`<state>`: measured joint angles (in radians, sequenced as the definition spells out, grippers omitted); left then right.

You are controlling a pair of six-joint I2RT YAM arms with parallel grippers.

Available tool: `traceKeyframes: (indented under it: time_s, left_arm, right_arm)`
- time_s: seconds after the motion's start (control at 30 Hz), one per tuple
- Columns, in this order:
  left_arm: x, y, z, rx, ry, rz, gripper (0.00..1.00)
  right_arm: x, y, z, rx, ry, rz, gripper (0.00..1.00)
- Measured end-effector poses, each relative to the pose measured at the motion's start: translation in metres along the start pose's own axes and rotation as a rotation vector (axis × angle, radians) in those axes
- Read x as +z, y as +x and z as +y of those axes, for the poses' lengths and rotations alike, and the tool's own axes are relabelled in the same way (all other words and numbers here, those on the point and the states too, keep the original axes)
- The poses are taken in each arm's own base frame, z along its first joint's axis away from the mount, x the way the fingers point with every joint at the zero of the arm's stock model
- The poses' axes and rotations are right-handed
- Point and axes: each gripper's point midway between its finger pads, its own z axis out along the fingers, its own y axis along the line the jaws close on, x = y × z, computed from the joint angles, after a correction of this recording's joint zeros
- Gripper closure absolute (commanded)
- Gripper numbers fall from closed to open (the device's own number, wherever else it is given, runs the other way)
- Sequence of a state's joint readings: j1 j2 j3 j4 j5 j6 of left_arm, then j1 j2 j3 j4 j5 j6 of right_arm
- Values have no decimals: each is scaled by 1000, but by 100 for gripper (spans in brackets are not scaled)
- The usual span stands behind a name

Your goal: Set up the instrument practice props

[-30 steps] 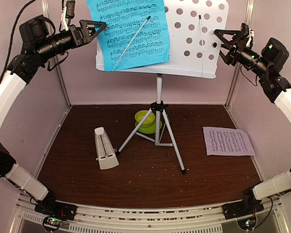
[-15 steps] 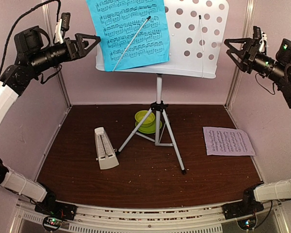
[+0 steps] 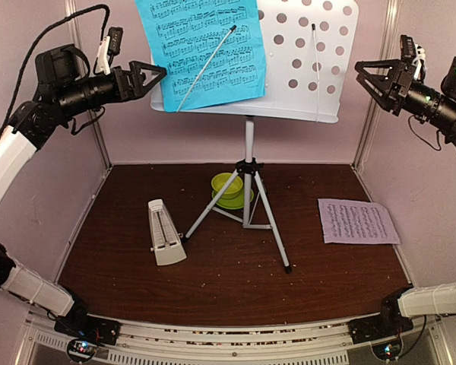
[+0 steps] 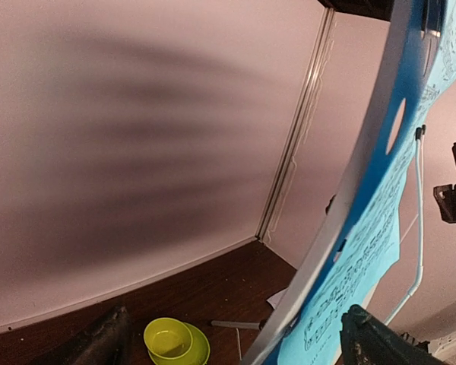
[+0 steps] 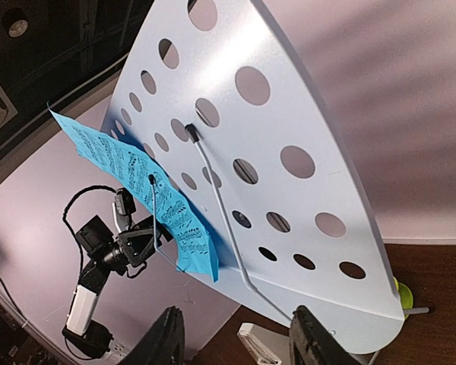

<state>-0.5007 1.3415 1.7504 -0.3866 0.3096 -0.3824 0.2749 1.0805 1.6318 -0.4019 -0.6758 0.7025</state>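
The pale perforated music stand (image 3: 304,61) rises on its silver tripod (image 3: 247,205) at the middle of the table. A blue music sheet (image 3: 201,49) lies on the stand's left half under a wire arm. The pink sheet (image 3: 357,221) lies flat on the table at the right. Left of the tripod stands the cream metronome (image 3: 164,233). My left gripper (image 3: 161,74) is open at the stand's left edge (image 4: 349,190), which runs between its fingers. My right gripper (image 3: 362,70) is open and empty, a little off the stand's right edge (image 5: 289,122).
A lime-green bowl on its saucer (image 3: 228,188) sits behind the tripod's legs. Pale walls close the table in on three sides. A second wire arm (image 3: 315,68) lies on the stand's bare right half. Crumbs dot the brown tabletop (image 3: 213,289).
My right gripper has drawn back to the right, away from the stand, and its jaws have narrowed. My left gripper has come lower beside the stand's left edge, still wide open.
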Motion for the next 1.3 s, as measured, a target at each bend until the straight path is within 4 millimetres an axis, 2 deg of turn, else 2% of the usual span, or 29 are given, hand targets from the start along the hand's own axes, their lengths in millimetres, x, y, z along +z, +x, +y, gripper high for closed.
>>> traceKeyframes:
  time_s: [0.2,0.43,0.63,1.0,1.3]
  left_arm:
    - [13,17,-6,38,-14,62,2]
    - [14,27,8,66,-92,103,2]
    - [15,20,18,95,-159,113,2]
    - [2,0,26,161,-248,90,2]
    - [-4,-1,29,194,-274,96,2]
  right_arm:
    - [2,4,0,-2,-4,15,53]
    - [15,11,-13,5,15,47,53]
    - [20,14,-19,6,24,61,53]
    - [19,15,-20,-6,27,64,52]
    - [19,15,-20,-6,27,65,49]
